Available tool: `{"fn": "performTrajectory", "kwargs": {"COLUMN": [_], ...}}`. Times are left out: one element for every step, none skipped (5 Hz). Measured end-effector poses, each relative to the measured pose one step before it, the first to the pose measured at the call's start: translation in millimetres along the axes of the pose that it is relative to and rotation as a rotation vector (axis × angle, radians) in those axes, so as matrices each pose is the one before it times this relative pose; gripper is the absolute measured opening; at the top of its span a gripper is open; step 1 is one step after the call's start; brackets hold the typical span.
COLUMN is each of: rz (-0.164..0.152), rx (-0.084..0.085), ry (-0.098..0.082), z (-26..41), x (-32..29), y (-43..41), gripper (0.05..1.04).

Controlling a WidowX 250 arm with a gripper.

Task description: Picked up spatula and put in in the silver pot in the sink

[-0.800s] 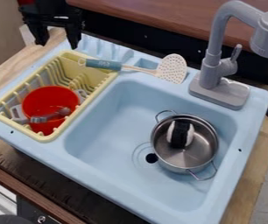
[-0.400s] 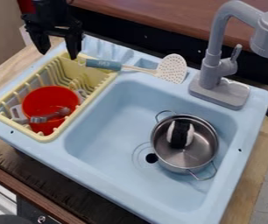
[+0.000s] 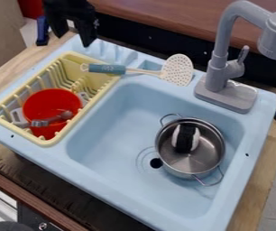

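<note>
Next: pick up spatula [image 3: 126, 70] by its blue handle [image 3: 107, 68].
My gripper [image 3: 74, 40] hangs with its fingers spread, nothing between them; handle sits below it and to its right in view, end over the yellow rack [image 3: 44, 143]. I'd turn the wrist so the fingers straddle the grip crosswise, then close near the neck: the perforated head [image 3: 177, 68] may droop if I pinch the far end. Lift straight up before swinging. Silver pot [image 3: 206, 152] is farther down-right from me; black-and-white item [image 3: 186, 137] in it, so lower the head beside that.
</note>
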State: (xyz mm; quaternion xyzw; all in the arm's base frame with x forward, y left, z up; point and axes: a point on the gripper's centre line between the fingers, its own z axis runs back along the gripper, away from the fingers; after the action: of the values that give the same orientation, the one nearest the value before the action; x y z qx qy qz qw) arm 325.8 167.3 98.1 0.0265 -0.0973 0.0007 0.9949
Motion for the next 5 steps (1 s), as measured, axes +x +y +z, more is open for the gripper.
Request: {"fn": "performTrajectory", "kwargs": {"rz": [-0.1400, -0.1685, -0.2109, -0.0529, -0.0098], "rx": [-0.0243, -0.0629, -0.0221, -0.0107, 0.0287], "ry": [-0.0688, 0.0263, 0.0422, 0.0690, 0.0233], "z": [3.36, 1.35, -11.74, -19.53, -9.77], "x": [3.48, -1.52, -3.74, 2.80, 0.65], "y": [-14.72, -15.16, -15.98, -7.15, -3.88], "gripper": [0.999, 0.999, 0.999, 0.999, 0.999]}}
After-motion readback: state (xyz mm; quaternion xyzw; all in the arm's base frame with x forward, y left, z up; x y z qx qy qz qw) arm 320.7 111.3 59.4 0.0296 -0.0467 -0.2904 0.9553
